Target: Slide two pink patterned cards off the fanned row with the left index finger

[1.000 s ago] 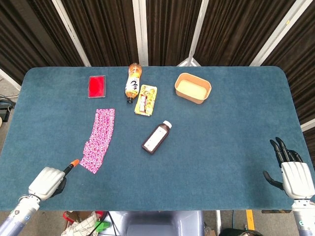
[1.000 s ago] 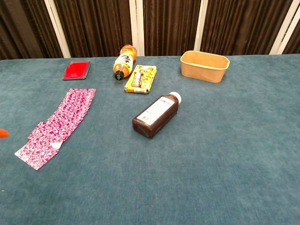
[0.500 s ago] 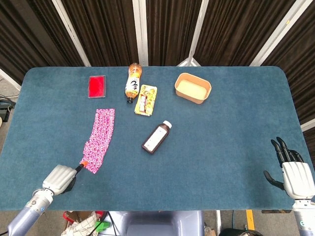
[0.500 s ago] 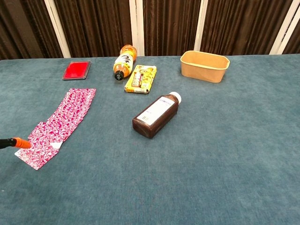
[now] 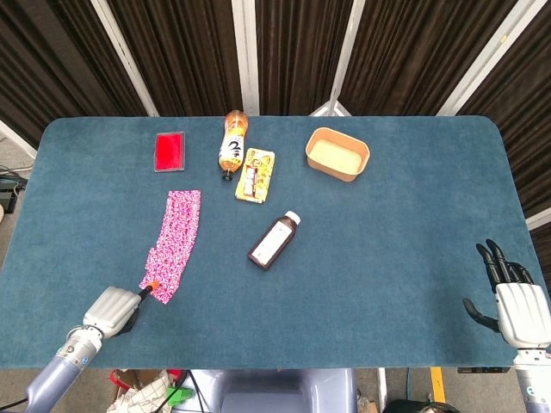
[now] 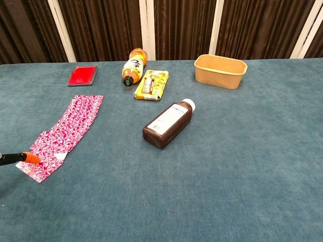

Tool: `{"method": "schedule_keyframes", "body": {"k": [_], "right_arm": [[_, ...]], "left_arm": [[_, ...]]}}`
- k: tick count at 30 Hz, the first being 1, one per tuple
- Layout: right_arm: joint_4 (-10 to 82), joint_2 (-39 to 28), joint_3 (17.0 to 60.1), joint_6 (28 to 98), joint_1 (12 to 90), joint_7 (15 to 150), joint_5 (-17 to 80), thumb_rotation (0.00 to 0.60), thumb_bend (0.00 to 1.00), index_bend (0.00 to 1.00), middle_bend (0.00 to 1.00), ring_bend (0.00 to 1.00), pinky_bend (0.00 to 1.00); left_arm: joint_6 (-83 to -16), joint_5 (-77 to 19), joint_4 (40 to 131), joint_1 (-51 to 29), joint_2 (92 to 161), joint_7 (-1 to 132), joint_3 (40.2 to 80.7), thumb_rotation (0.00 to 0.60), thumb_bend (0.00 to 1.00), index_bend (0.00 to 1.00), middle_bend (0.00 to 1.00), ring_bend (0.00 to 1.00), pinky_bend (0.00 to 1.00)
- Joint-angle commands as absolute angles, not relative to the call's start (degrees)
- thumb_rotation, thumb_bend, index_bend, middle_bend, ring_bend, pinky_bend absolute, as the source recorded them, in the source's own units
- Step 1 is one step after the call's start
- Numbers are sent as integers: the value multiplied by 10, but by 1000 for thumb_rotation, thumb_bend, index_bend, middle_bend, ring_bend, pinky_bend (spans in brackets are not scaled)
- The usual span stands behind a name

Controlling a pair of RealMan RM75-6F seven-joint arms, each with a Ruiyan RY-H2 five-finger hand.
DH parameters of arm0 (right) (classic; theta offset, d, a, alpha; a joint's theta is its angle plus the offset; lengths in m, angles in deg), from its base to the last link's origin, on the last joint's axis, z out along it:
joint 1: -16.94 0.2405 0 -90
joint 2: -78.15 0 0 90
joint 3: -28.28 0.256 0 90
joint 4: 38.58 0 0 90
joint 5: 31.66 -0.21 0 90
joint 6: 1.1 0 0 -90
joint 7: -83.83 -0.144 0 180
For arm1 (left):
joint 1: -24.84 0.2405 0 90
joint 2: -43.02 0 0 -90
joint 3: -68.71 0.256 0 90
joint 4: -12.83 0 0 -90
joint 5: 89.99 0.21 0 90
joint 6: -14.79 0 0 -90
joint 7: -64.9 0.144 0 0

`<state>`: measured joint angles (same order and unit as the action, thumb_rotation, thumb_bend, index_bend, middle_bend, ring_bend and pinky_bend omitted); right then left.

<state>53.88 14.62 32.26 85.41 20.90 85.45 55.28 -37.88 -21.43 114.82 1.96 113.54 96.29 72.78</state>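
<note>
A fanned row of pink patterned cards (image 5: 175,242) (image 6: 64,132) runs down the left part of the blue table. My left hand (image 5: 114,310) lies near the front left edge, its other fingers curled in and one orange-tipped finger (image 5: 149,286) (image 6: 28,158) stretched out. That tip rests on the nearest card (image 6: 39,168) at the row's near end. My right hand (image 5: 519,306) stands at the front right corner with its fingers apart and nothing in it.
A red card box (image 5: 170,151) lies beyond the row. An orange drink bottle (image 5: 232,143), a yellow snack packet (image 5: 255,174) and a tan bowl (image 5: 337,153) sit at the back. A brown bottle (image 5: 275,240) lies on its side mid-table.
My left hand has moved right and toward the cards; its orange fingertip went from beside the row's near end onto the nearest card. The right hand has barely shifted.
</note>
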Motion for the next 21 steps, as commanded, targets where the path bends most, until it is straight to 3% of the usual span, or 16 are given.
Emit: {"method": "schedule_keyframes", "body": {"k": [1, 21], "right_arm": [[539, 146, 323, 854, 209, 854, 553, 600, 300, 0, 50, 249, 239], [542, 149, 323, 856, 208, 850, 555, 600, 300, 0, 50, 249, 239]], "left_arm": [[-379, -216, 1147, 17, 1137, 964, 729, 600, 1000, 99, 892, 831, 766], [-396, -215, 1184, 13, 1120, 981, 760, 600, 1000, 127, 891, 832, 767]]}}
